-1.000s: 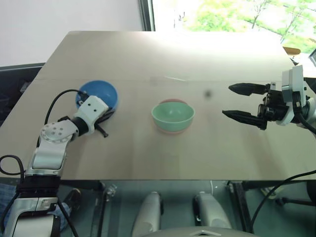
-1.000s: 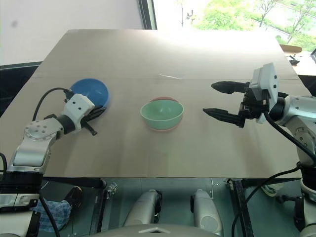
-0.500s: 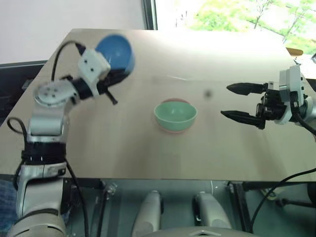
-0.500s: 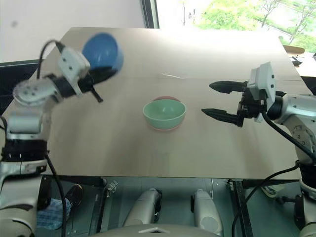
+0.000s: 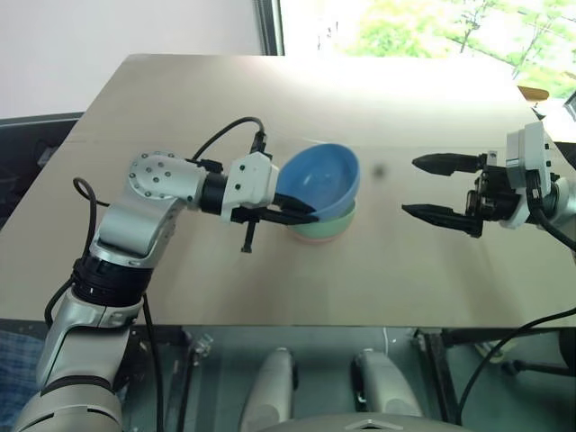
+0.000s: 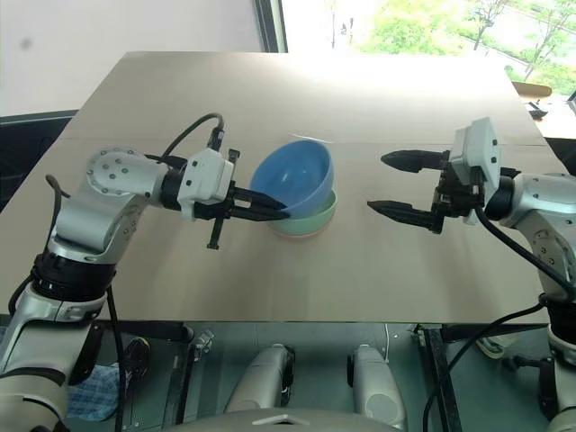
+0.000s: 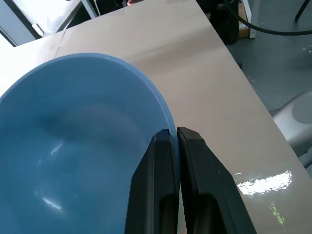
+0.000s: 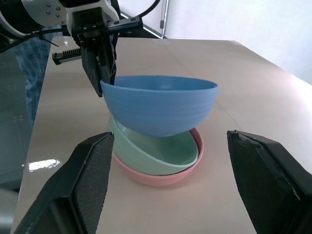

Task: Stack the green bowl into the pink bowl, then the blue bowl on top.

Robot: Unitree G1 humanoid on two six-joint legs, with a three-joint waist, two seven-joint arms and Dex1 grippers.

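The green bowl [image 8: 163, 152] sits nested in the pink bowl [image 8: 161, 178] at the table's middle. My left gripper [image 5: 310, 216] is shut on the near rim of the blue bowl [image 5: 319, 178], one finger inside and one outside, as the left wrist view shows at the fingertips [image 7: 165, 146]. The blue bowl [image 8: 158, 109] hangs tilted right over the green one; whether they touch I cannot tell. Well to the right of the stack, my right gripper [image 5: 414, 185] is open and empty, pointing at the bowls.
The tan table [image 5: 270, 99] carries nothing but the bowls. A window lies beyond its far edge. Cables hang from both arms.
My left gripper has lifted the blue bowl from the table's left side and swung it right, over the green and pink stack. The right gripper has stayed still.
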